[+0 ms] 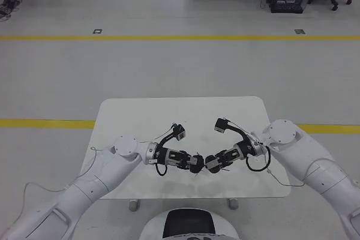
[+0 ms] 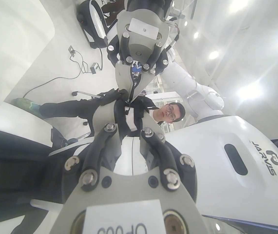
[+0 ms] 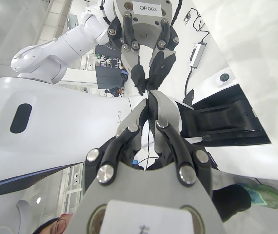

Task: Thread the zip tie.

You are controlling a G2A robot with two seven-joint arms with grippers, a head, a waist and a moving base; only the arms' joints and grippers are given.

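Over the near half of the white rounded tabletop (image 1: 168, 114), the left gripper (image 1: 196, 163) and right gripper (image 1: 212, 162) meet tip to tip. The right gripper's grey metal fingers (image 3: 164, 109) are closed on the thin black plastic zip tie (image 3: 148, 132), whose tail runs back between them; the left gripper's black-padded fingers (image 3: 139, 76) pinch together on its other end. Farther off, a yellow line (image 1: 180, 38) crosses the grey floor (image 1: 180, 66).

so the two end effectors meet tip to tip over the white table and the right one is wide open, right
Not open: the right wrist view shows the right end effector shut on the thin black plastic zip tie. It does meet the left end effector tip to tip over the white rounded table.
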